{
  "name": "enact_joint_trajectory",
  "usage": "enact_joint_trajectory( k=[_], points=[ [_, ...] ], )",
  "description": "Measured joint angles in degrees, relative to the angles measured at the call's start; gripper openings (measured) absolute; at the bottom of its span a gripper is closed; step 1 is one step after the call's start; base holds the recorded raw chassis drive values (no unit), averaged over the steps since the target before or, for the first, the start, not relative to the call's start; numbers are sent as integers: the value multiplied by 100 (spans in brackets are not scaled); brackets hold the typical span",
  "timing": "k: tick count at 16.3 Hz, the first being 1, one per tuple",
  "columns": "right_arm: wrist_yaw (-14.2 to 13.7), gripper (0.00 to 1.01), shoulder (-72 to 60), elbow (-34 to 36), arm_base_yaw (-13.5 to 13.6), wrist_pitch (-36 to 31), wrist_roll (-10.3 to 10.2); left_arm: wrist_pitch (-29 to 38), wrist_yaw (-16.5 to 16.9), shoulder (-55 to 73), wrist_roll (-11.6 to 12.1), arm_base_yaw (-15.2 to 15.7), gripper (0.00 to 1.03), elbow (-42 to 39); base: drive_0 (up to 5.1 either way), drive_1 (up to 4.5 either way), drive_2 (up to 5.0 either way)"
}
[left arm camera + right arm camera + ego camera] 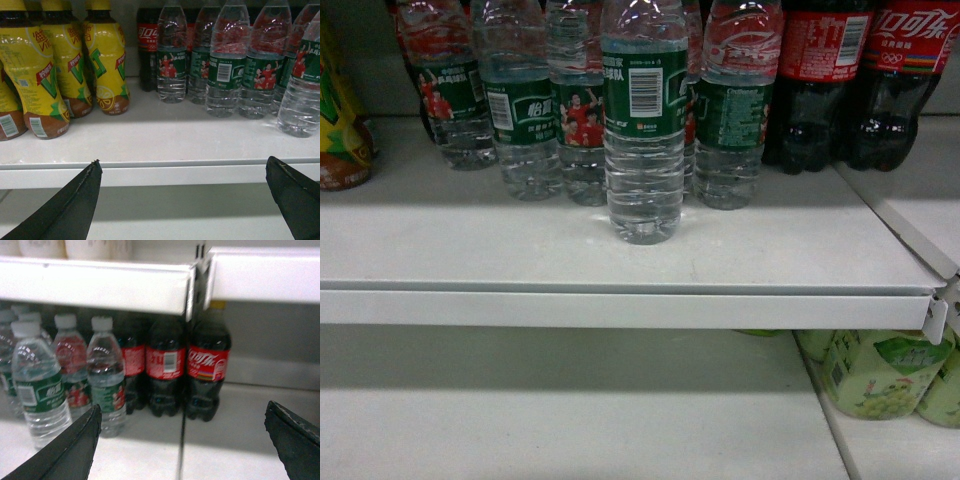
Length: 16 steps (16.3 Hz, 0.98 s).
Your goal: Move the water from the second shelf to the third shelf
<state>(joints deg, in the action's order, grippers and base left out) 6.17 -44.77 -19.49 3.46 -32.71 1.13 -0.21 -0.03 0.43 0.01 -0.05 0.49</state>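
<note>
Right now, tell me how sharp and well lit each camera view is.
Head view: fairly sharp, the front water bottle casts a soft shadow on the shelf. Left wrist view: clear, bright glare on the yellow bottles. Right wrist view: blurred, cola bottles dim, upper shelf edge washed out white.

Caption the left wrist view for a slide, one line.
Open left gripper faces a shelf of water bottles, yellow tea bottles and cola, nothing grasped.
</note>
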Motion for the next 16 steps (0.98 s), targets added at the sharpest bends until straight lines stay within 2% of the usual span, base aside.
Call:
enact_joint_trajectory(
  k=[2,4,6,7,11,13,14,16],
  points=[
    [-24,98,-739,-11,619,-306,131,0,-2,0,-2,0,98,0,0,0,0],
    [-107,98,-1725,-208,1106,-684,146,2,0,0,0,0,98,0,0,0,0],
    [-17,98,-2774,-780,1906,-629,142,2,0,0,0,0,98,0,0,0,0],
    [-7,98,-3185,-1082,2177,-577,138,0,0,0,0,0,98,0,0,0,0],
    [-15,98,-4076,-1930,2712,-573,-83,2,0,0,0,0,98,0,0,0,0],
    [-122,98,-4411,-2304,2793,-332,-291,2,0,0,-2,0,98,-2,0,0,0],
    [-297,98,-4642,-2514,2798,-190,-420,0,0,0,0,0,98,0,0,0,0],
    [-372,98,-4868,-2743,2754,-181,-595,2,0,0,0,0,98,0,0,0,0]
  ],
)
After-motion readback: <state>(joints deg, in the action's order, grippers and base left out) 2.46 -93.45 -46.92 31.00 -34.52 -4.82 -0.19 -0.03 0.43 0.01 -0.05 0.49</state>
